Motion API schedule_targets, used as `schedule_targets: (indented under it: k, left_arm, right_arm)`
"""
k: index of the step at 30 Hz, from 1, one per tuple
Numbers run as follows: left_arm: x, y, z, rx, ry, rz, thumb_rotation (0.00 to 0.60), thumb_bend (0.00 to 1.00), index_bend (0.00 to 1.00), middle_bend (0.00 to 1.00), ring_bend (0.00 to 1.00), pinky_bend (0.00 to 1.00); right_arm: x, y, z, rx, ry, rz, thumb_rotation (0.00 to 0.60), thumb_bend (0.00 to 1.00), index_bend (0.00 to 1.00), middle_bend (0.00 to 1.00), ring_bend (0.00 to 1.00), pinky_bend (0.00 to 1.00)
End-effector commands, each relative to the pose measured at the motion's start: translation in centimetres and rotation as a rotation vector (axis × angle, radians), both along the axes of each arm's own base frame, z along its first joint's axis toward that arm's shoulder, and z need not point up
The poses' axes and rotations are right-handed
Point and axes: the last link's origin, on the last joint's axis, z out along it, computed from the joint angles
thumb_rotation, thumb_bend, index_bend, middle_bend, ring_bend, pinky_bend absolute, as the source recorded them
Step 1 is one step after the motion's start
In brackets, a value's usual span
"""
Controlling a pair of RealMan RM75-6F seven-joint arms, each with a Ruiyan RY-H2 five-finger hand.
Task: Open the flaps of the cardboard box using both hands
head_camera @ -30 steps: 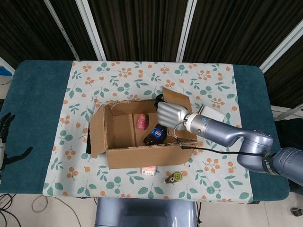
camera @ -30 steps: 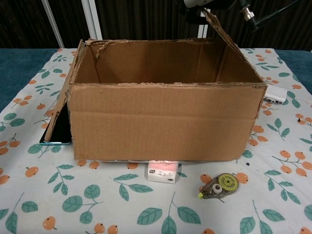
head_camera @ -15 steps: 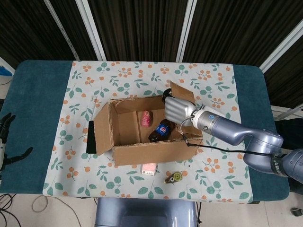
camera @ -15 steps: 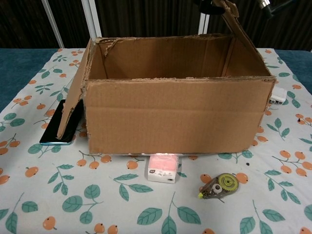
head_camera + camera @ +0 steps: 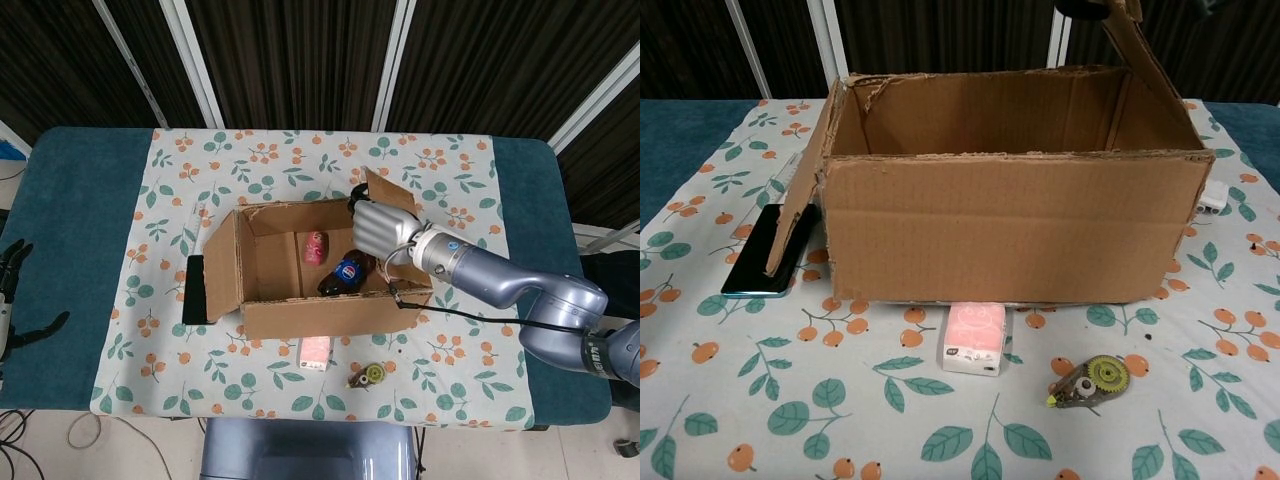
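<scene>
Right now your right hand [image 5: 382, 228] sits against the right-side flap [image 5: 390, 196] of the cardboard box [image 5: 318, 268], fingers curled over the flap's inner face at the box's far right corner. Whether it truly grips the flap or only presses on it, you cannot tell from the head view; the chest view shows just a dark bit of the hand at the top edge. The flap stands up and leans inward, over the box mouth.

The box lies directly under and to the left of that hand, mouth open upward. Its left flap [image 5: 222, 276] hangs down outside the far wall from your hand, its tip over a dark phone [image 5: 762, 264] lying flat on the cloth.

Inside, just below the hand's fingers, a dark bottle [image 5: 342, 274] with a blue label lies on the floor; a small pink item [image 5: 316, 246] sits beyond it.

Nearer to you than the hand, a pink tissue pack [image 5: 975, 338] lies against the front wall, and a correction tape roller [image 5: 1092, 380] lies near it.

Your left hand [image 5: 12, 290] rests well apart at the table's left edge, fingers spread, holding nothing.
</scene>
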Motion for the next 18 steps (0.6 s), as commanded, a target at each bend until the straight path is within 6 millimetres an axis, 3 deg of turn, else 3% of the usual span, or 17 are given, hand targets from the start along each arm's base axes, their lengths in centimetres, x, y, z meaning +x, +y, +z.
schedule_targets:
  k: [1,18]
  left_arm:
    - [0.0,0.0,0.0,0.001,-0.002,0.0,0.6,0.17,0.0,0.0,0.0,0.06]
    - [0.1,-0.1,0.0,-0.002,-0.001,-0.004,0.6,0.17,0.0,0.0,0.0,0.06]
  right_arm:
    - [-0.1,0.0,0.1,-0.003,0.008,0.003,0.6,1.0,0.48,0.36,0.25,0.28]
    - [-0.7,-0.2,1.7,-0.045,0.03,-0.004,0.6,1.0,0.48,0.36,0.25,0.28]
